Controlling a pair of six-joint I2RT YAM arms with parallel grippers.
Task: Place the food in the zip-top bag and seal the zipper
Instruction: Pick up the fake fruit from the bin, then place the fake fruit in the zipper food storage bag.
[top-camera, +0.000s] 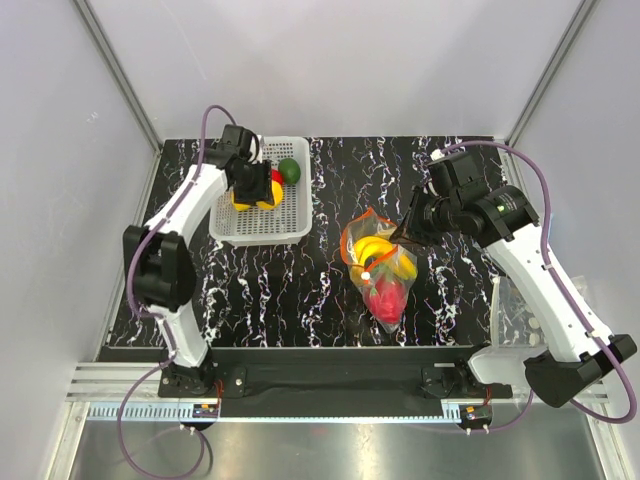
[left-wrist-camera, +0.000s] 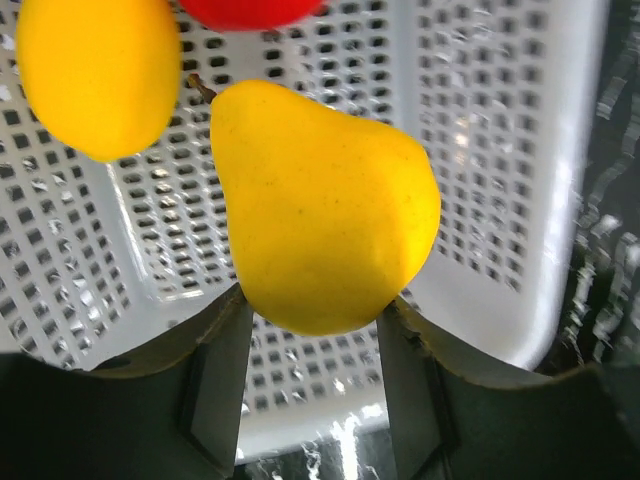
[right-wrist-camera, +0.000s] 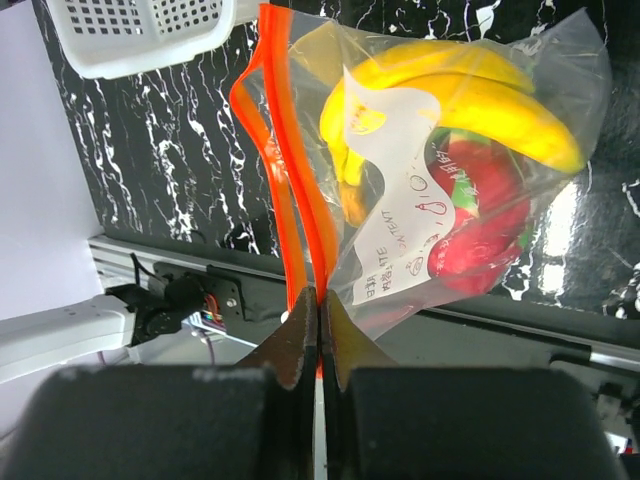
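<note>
Evidently the left gripper (left-wrist-camera: 315, 305) is clamping the yellow pear (left-wrist-camera: 320, 200) in the white basket (left-wrist-camera: 500, 150), probably for carrying bagward; the right gripper (right-wrist-camera: 318, 310) is pinching the zipper (right-wrist-camera: 290, 180), likely propping open the zip-top bag (right-wrist-camera: 585, 60) hanging from it, with banana bunch (right-wrist-camera: 470, 90) and dragon fruit (right-wrist-camera: 485, 225) inside; its white label (right-wrist-camera: 400, 200) is masking some fruit.

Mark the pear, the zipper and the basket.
pear (left-wrist-camera: 320, 210): left wrist view, middle of its body.
zipper (right-wrist-camera: 282, 110): right wrist view, orange strip's upper stretch.
basket (top-camera: 260, 231): top view, near wall.
</note>
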